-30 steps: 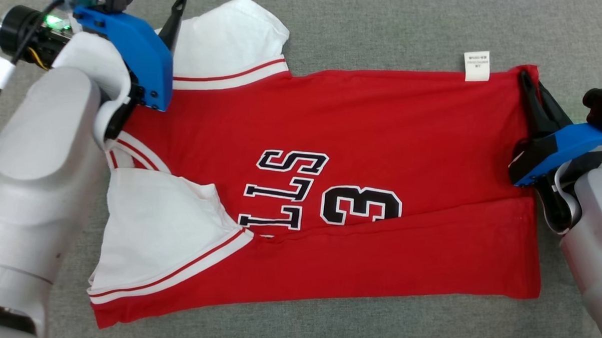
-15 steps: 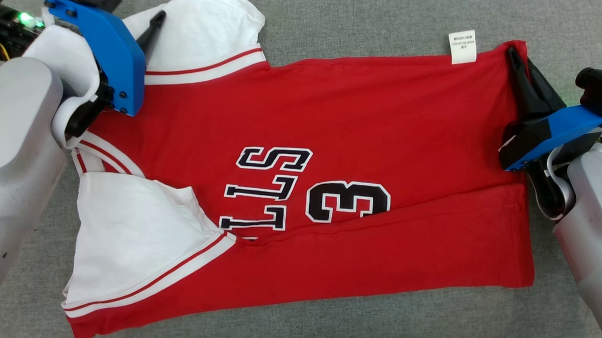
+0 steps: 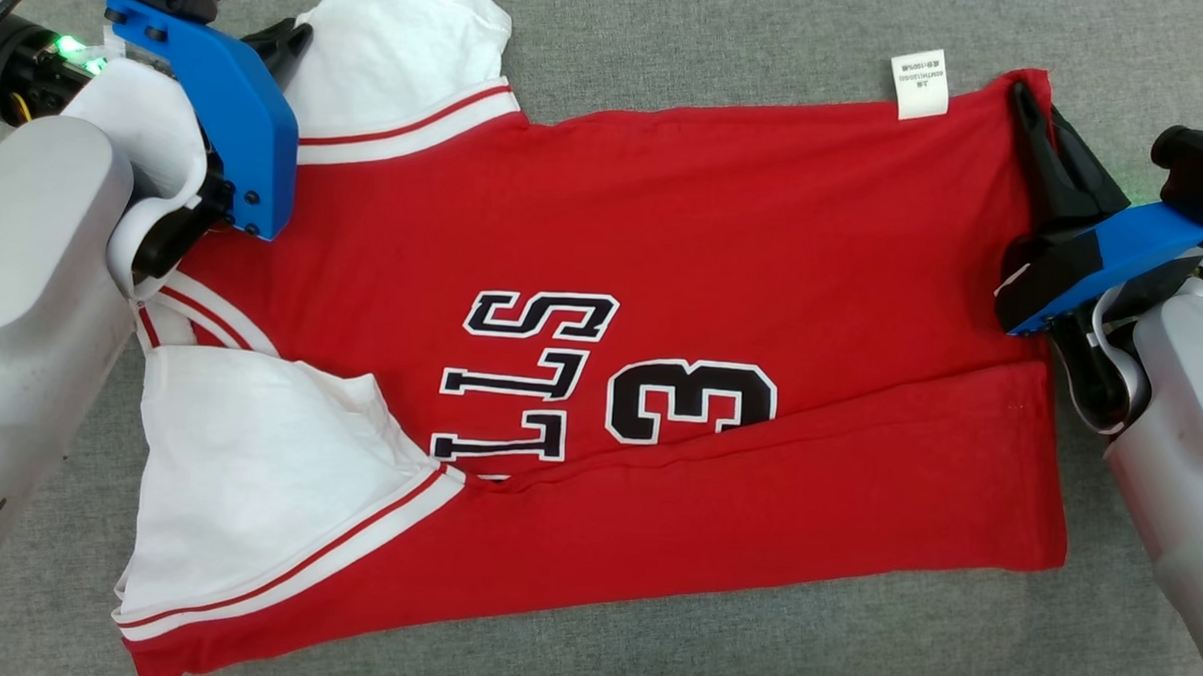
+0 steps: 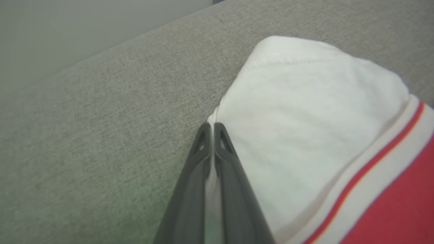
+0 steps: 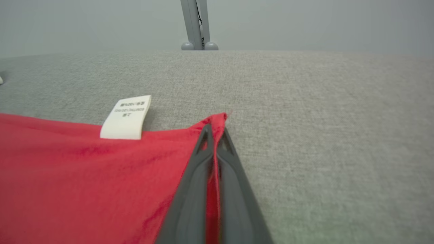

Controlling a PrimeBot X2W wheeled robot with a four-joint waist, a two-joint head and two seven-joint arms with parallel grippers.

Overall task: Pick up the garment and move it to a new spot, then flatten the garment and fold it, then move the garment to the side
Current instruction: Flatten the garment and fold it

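Observation:
The garment (image 3: 605, 228) is a red jersey with white sleeves and black lettering, spread flat on the grey cloth surface, its near long edge folded over. My left gripper (image 3: 290, 39) is shut on the edge of the far white sleeve (image 4: 305, 112); white cloth shows between its closed fingers (image 4: 196, 162). My right gripper (image 3: 1020, 97) is shut on the far red hem corner (image 5: 217, 120), with red cloth pinched between its fingers (image 5: 193, 176). A white care label (image 3: 918, 86) sticks out along the far edge, also seen as the label (image 5: 127, 117) in the right wrist view.
The grey fabric surface (image 3: 732, 32) extends beyond the garment on all sides. A grey stand leg (image 5: 196, 23) rises behind the surface's far edge. My pale forearms (image 3: 23, 288) flank the garment at left and right.
My left gripper has closed on the far white sleeve edge; it stood open a second ago. The head camera has shifted, so the whole picture slid slightly. The right gripper keeps its hold.

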